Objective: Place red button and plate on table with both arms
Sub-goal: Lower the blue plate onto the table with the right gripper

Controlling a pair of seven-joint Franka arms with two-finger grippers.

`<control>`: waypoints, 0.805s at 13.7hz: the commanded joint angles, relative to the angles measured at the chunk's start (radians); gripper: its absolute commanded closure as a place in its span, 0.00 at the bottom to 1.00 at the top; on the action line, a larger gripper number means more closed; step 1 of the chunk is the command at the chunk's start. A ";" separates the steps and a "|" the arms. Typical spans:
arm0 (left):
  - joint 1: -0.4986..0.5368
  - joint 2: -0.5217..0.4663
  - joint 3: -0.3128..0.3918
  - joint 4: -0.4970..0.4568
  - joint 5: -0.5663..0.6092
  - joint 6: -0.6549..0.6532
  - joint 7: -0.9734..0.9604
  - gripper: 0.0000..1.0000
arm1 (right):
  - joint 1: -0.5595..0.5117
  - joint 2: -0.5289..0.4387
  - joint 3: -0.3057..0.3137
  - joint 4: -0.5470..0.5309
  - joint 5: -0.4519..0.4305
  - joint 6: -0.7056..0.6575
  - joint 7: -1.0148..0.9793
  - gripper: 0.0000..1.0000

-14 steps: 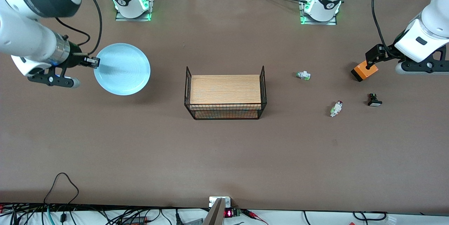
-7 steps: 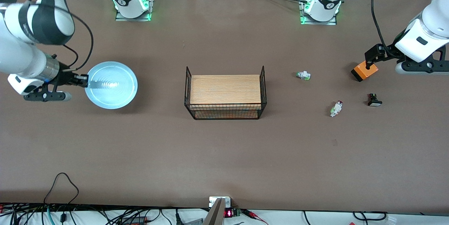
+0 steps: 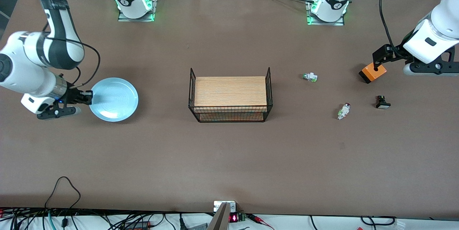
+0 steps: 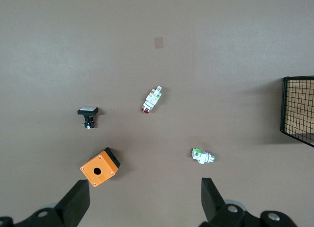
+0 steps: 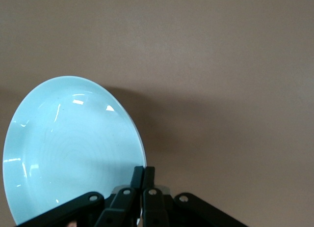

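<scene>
The light-blue plate (image 3: 114, 99) is at the right arm's end of the table (image 3: 229, 158). My right gripper (image 3: 87, 97) is shut on its rim. In the right wrist view the plate (image 5: 68, 148) tilts and casts a shadow beside the closed right gripper (image 5: 143, 175). The red button (image 3: 343, 111) lies on its side on the table toward the left arm's end, also in the left wrist view (image 4: 151, 99). My left gripper (image 3: 379, 61) is open and empty, above the orange box (image 3: 373, 72); its fingers (image 4: 78, 202) are spread wide.
A wood-topped black wire rack (image 3: 230, 95) stands mid-table. A green-capped switch (image 3: 310, 77) lies farther from the front camera than the red button. A black switch with a white cap (image 3: 382, 102) lies beside the red button, toward the left arm's end.
My right arm has carried the plate down toward the table and nearer to the front camera. The left arm has not moved.
</scene>
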 commanded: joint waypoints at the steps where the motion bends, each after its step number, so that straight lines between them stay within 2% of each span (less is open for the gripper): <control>1: 0.006 0.001 0.000 0.019 -0.024 -0.024 0.004 0.00 | -0.021 0.044 0.022 -0.006 0.007 0.091 -0.025 1.00; 11: 0.006 0.002 0.001 0.019 -0.026 -0.033 0.004 0.00 | -0.023 0.193 0.026 -0.015 0.012 0.338 -0.025 1.00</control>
